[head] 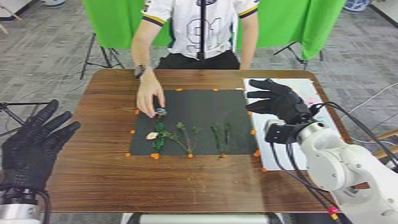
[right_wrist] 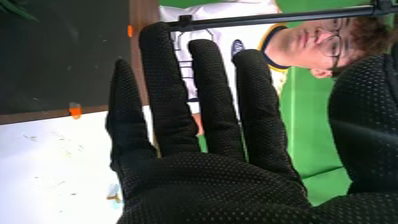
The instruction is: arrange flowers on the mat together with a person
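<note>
Lying on the dark mat [head: 191,107]: a white flower [head: 152,135] near the left edge, a branching green sprig [head: 183,134] just right of it, and a pair of thin green stems [head: 220,136] right of the mat's middle, lower ends by the near edge. A blue-grey flower [head: 161,112] is at the mat's left edge, beyond the white one. The person's hand [head: 149,95] reaches in over the mat's far left corner, fingertips at the blue-grey flower; cannot tell whether they grip it or only adjust it.

Robot's right hand [head: 277,101]: raised over the white board [head: 274,157] beside the mat's right edge, fingers extended, palm empty. Left hand [head: 34,147]: well apart from the mat on its left, fingers spread, holding nothing.

Progress, my estimate: partly done, probably past halfway. Stems are down on the mat's near half, roughly upright to its near edge. The far half is mostly bare, as is the strip along the right edge. Left to do, presumably: settle the blue-grey flower, then perhaps add a bloom above the thin stems, which show no clear flower head. Final pattern unknown, so completion cannot be fixed. Cannot tell whether further flowers await placing.
</note>
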Controlling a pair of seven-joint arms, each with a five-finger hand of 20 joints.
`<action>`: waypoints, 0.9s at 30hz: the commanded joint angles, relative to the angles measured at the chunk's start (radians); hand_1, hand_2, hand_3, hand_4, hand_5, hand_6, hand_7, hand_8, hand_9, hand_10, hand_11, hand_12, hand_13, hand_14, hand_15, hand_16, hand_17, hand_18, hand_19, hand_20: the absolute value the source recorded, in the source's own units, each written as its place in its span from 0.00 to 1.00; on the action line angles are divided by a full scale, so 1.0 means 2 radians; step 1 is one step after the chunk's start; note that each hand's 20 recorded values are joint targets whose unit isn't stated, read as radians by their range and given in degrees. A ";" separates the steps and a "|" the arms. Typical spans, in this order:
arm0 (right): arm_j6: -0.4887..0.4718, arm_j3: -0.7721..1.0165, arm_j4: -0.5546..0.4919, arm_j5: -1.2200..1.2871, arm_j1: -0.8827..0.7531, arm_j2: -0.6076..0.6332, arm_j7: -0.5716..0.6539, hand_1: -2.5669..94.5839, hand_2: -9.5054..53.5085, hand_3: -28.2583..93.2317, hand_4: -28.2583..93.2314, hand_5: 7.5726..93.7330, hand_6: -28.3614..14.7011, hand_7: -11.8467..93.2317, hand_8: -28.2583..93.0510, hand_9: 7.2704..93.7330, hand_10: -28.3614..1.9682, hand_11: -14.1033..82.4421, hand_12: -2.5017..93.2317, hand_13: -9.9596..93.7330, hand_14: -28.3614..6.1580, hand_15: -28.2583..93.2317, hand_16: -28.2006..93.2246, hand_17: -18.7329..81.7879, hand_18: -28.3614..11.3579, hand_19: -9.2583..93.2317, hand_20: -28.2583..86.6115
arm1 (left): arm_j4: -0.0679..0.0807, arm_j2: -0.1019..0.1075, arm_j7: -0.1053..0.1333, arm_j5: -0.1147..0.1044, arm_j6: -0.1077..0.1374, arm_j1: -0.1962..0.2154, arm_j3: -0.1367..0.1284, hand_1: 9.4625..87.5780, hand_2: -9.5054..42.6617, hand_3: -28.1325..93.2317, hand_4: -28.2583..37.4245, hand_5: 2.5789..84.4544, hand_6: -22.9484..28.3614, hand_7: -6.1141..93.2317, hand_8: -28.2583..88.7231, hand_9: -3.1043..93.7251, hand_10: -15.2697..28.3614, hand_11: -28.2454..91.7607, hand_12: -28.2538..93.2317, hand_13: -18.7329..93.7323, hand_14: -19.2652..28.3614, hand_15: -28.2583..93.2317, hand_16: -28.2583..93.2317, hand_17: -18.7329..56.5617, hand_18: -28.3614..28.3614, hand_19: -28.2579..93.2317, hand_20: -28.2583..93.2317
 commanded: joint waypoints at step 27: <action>0.151 -0.052 0.013 -0.268 0.062 0.073 0.147 0.30 0.16 0.82 0.01 0.51 0.71 0.25 0.13 0.54 0.46 0.26 0.16 0.60 0.31 0.59 0.33 0.35 0.06 0.64 0.37 | -0.004 -0.018 -0.017 0.015 -0.004 -0.001 0.000 0.12 0.32 0.85 0.01 0.37 0.55 0.15 0.17 0.35 0.69 0.37 0.33 0.35 0.87 0.58 0.19 0.13 0.80 0.53 0.37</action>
